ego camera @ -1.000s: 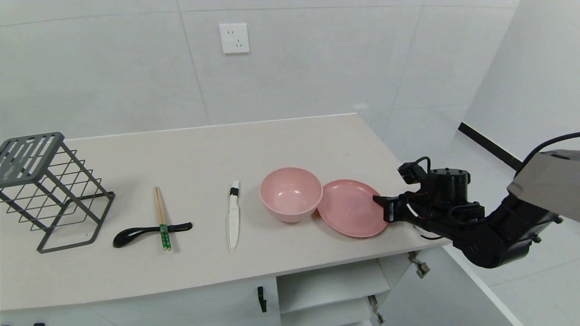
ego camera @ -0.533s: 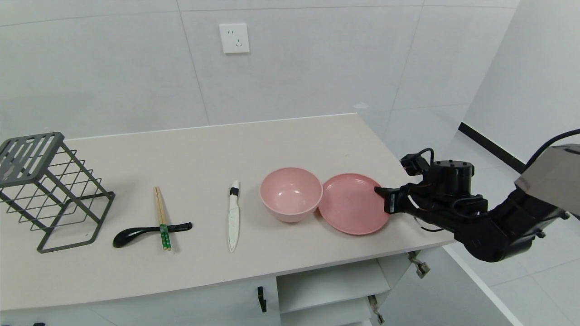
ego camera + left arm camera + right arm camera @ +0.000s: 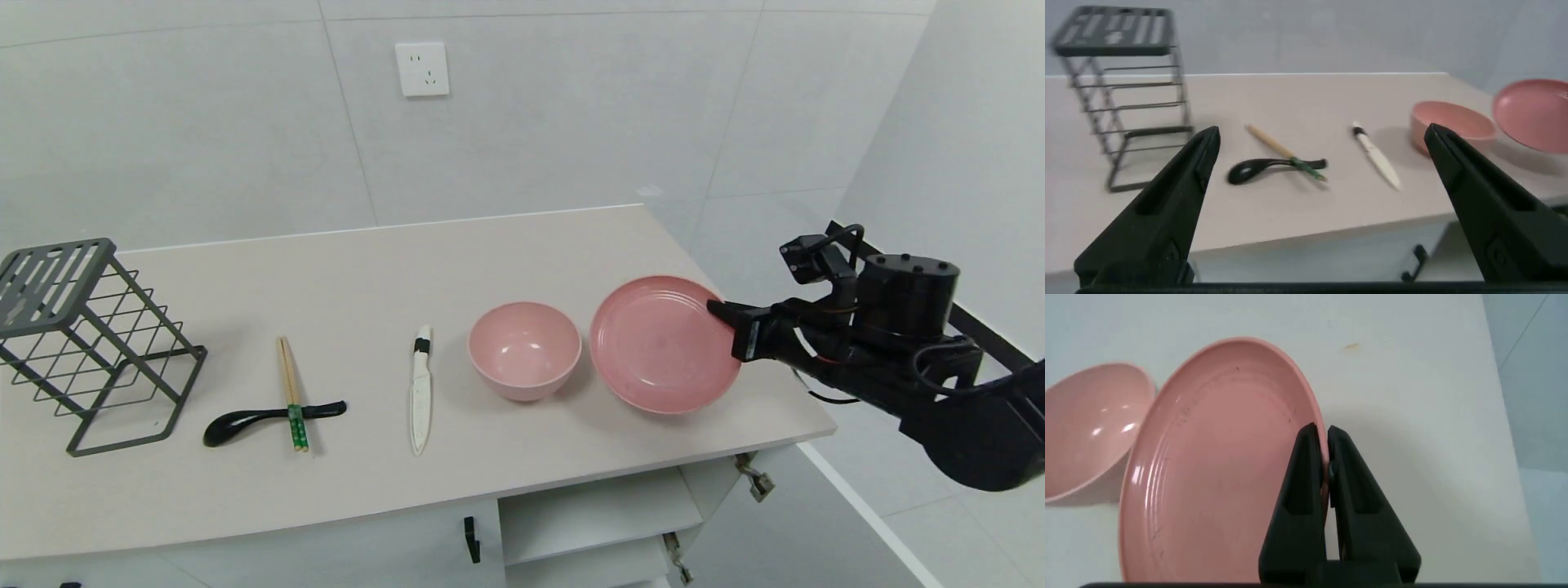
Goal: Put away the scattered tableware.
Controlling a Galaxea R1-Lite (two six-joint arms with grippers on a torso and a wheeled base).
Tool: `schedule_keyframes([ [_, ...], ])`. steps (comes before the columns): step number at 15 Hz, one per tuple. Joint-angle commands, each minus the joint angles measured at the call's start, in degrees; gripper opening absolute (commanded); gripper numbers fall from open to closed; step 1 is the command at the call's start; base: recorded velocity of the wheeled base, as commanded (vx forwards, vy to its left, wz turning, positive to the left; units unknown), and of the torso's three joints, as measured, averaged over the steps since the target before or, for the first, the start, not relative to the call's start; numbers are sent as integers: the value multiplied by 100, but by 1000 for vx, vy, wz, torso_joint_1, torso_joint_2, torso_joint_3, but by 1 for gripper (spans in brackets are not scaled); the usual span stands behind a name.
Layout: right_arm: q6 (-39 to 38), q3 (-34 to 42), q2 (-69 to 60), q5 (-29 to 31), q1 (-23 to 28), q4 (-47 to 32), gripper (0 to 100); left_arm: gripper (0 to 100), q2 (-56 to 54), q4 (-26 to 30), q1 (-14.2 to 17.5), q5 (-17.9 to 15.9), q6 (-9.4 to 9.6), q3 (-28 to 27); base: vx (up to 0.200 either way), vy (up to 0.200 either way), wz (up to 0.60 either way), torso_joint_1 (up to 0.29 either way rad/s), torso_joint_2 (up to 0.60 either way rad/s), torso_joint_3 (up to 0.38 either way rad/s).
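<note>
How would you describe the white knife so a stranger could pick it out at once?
On the long beige countertop, look between the round pink bowl and the wooden chopsticks. The slim white knife lies flat, touching nothing; it alone is pale and pointed, with a black band near its far end.

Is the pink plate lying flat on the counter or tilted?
Tilted: the right end effector grips the pink plate by its rim, that side raised.
</note>
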State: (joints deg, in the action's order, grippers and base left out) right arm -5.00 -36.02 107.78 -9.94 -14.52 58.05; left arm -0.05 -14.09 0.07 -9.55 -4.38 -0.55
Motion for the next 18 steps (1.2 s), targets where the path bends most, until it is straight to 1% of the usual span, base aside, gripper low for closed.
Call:
schedule_keyframes([
  [1,-10,456,-547,-8,2,233,0,100,137,91,-7,-707,-19,-226,0,0,0,0,0,0],
  [2,-10,605,-582,-8,2,505,0,100,400,249,-7,-944,-19,-367,0,0,0,0,0,0],
  [3,-10,676,-582,-8,2,646,0,100,523,302,-7,-979,-19,-411,0,0,0,0,0,0],
  [4,-10,930,-591,-26,-7,1024,0,100,1033,275,-42,-1128,7,-437,0,0,0,0,0,0],
  [6,-1,1185,-688,-26,-7,1358,0,100,1807,170,-183,-1392,7,-622,0,0,0,0,0,0],
  [8,157,1370,-890,-44,-7,1481,0,100,2633,-94,-412,-1462,16,-815,0,0,0,0,0,0],
  [11,183,1554,-1233,-52,-16,1560,0,100,3608,-841,-974,-1462,42,-833,0,0,0,0,0,0],
  [13,183,1634,-1453,-52,-16,1569,0,100,4355,-1438,-1036,-1462,69,-877,0,0,0,0,0,0],
  [14,192,1721,-1576,-61,-25,1560,0,100,4733,-1931,-1088,-1471,69,-877,0,0,0,0,0,0],
  [15,192,1792,-1646,-61,-33,1569,0,100,5032,-2317,-1194,-1524,69,-877,0,0,0,0,0,0],
  [16,210,1853,-1707,-61,-33,1560,0,100,5296,-2581,-1282,-1550,69,-877,0,0,0,0,0,0],
  [17,289,1950,-1804,-70,-25,1569,0,100,5762,-2968,-1440,-1568,77,-930,0,0,0,0,0,0],
  [18,298,1985,-1874,-70,-16,1569,0,100,6131,-3223,-1537,-1629,77,-991,0,0,0,0,0,0],
])
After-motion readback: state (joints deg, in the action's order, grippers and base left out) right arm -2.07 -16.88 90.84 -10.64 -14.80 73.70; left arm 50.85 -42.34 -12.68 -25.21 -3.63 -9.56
